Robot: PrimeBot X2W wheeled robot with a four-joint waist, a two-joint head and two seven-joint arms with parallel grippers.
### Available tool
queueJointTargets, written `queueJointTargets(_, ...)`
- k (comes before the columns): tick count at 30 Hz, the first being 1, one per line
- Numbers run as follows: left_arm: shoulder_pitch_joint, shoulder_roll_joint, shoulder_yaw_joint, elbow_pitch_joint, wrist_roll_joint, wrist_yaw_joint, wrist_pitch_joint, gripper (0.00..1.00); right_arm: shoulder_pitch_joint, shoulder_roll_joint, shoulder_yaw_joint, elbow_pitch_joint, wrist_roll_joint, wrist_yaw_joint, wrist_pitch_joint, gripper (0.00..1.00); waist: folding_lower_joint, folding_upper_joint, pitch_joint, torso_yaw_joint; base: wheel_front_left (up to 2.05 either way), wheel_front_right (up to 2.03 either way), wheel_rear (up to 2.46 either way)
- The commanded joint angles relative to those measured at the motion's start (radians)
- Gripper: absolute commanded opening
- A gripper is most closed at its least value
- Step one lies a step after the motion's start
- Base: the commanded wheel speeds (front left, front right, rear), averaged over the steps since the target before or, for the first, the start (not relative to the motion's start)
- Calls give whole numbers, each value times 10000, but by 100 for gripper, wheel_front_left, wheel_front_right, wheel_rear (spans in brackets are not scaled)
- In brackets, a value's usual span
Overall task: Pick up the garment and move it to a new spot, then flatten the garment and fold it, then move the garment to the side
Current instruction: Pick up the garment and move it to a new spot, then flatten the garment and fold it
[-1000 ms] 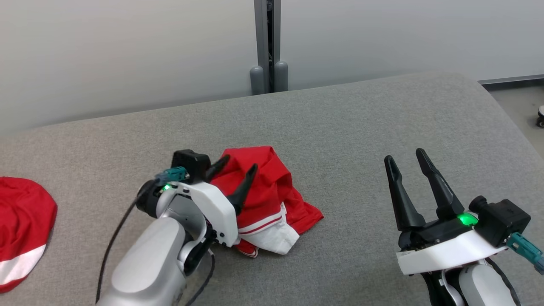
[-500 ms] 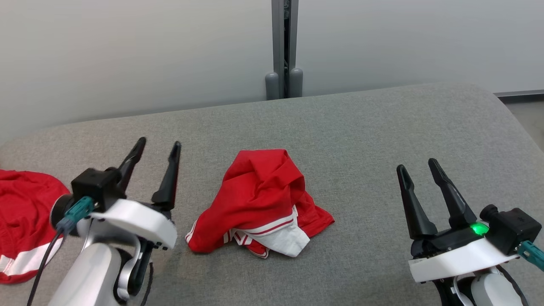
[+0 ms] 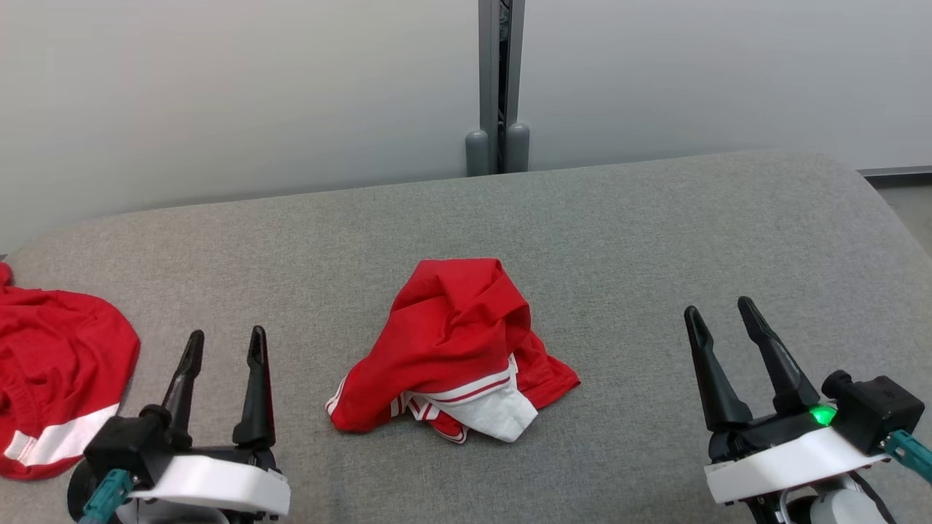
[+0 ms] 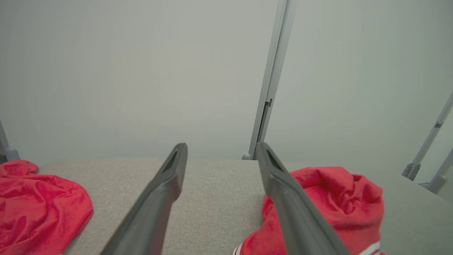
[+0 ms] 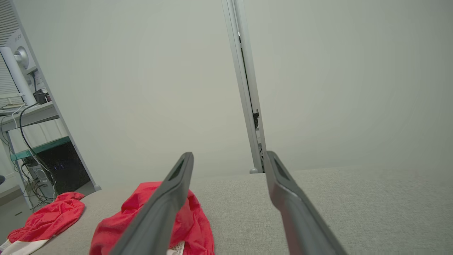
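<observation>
Crumpled garment (image 3: 451, 342) between left end effector (image 3: 226, 333) and right end effector (image 3: 717, 306), both spread, empty.

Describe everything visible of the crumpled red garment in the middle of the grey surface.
The red garment is soft, thin-looking fabric with a white panel and striped trim at its near edge. It lies bunched in a loose heap, neither flattened nor folded. It rests on the grey padded surface between the left tool and right tool; both are open and clear of it.
</observation>
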Motion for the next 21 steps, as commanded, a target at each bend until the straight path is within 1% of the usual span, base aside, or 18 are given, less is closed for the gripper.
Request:
queueJointTargets(1, 125, -17, -7, -41, 50, 68, -34, 100, 108, -15, -9, 28, -52, 15, -44, 100, 0, 0, 2, 6, 0, 0, 0)
queueJointTargets(10, 332, -226, -192, 165, 35, 62, -144, 100, 108, -2, -172, 140, -107, 15, -92, 100, 0, 0, -27, 94, 0, 0, 0)
queueJointTargets(21, 165, -265, -170, 274, -112, 94, -114, 100, 45, -28, -243, 123, -160, 15, -48, 100, 0, 0, -26, 177, 0, 0, 0)
